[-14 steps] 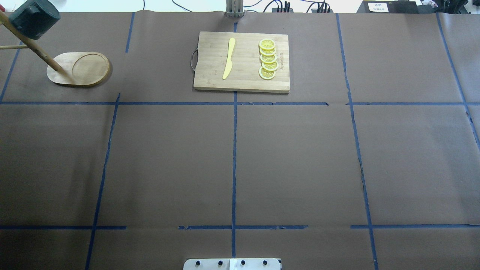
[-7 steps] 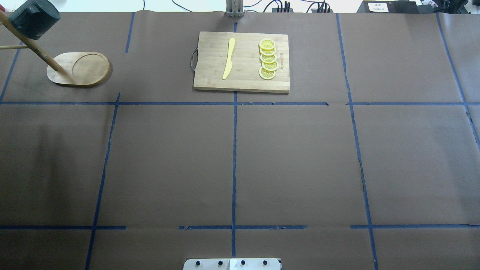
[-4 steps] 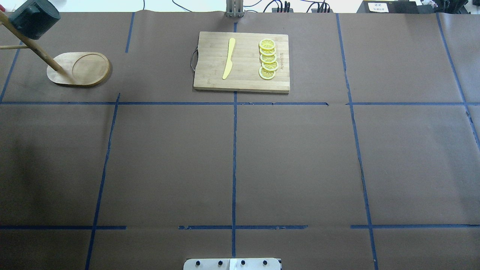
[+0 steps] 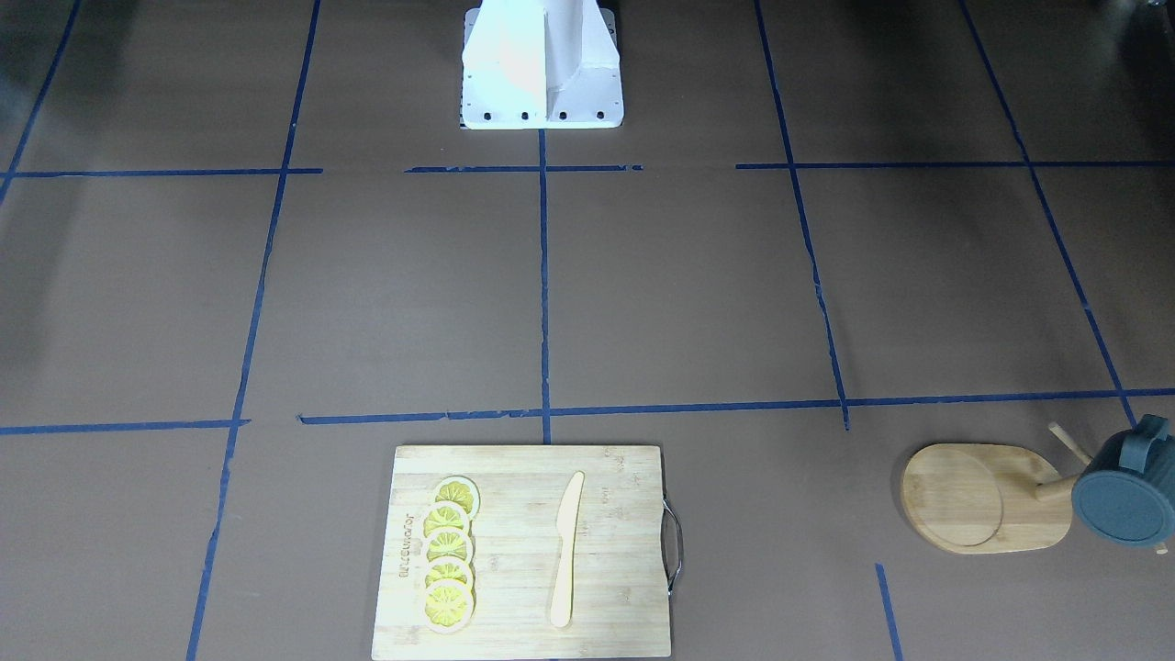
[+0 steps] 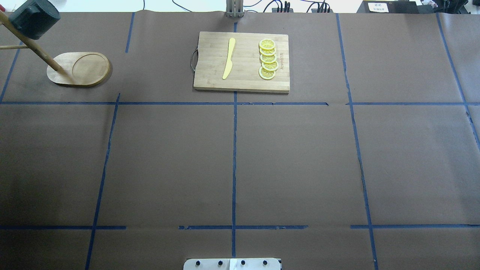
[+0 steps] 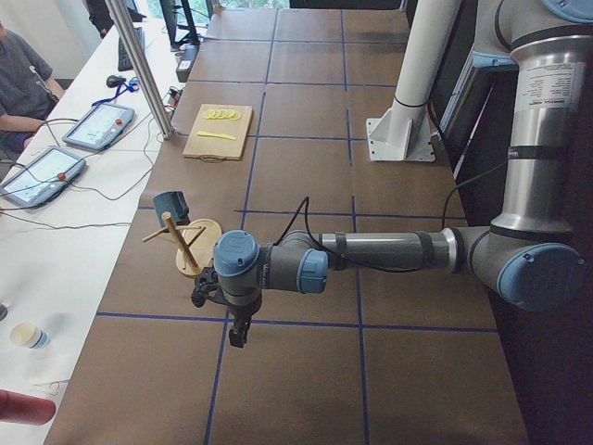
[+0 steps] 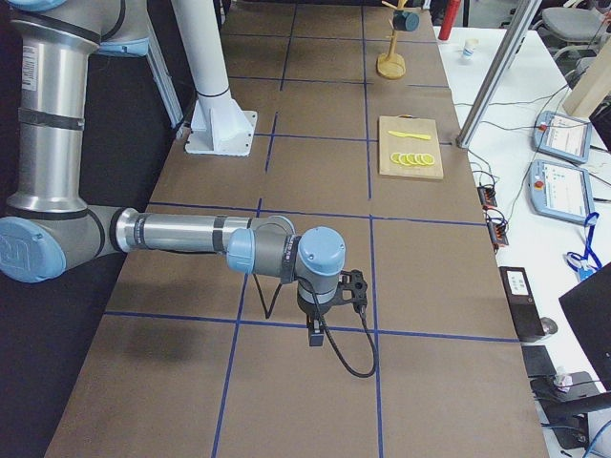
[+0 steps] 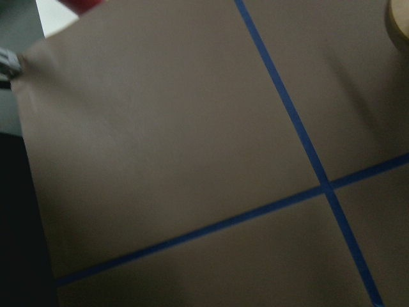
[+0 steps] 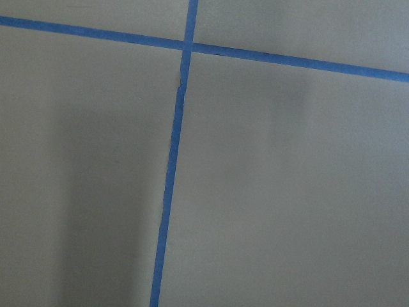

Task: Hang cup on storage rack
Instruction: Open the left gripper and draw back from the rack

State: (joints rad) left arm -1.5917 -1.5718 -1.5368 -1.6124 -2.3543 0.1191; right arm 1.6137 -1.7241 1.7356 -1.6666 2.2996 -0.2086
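Since the dark blue-grey ribbed cup (image 5: 34, 18) stays hung on the light bamboo storage rack (image 5: 80, 69), you look done; whether the left gripper (image 6: 237, 329) or right gripper (image 7: 315, 334) is spread, you cannot tell.

Table cover (image 4: 679, 294): matt brown paper, marked with blue tape lines (image 4: 543, 275); cutting board (image 4: 514, 514): smooth pale bamboo, thin metal handle (image 4: 679, 543); storage rack (image 4: 973, 500), off the cutting board's handle end: smooth bamboo; cup (image 4: 1124, 496): matt, ribbed.
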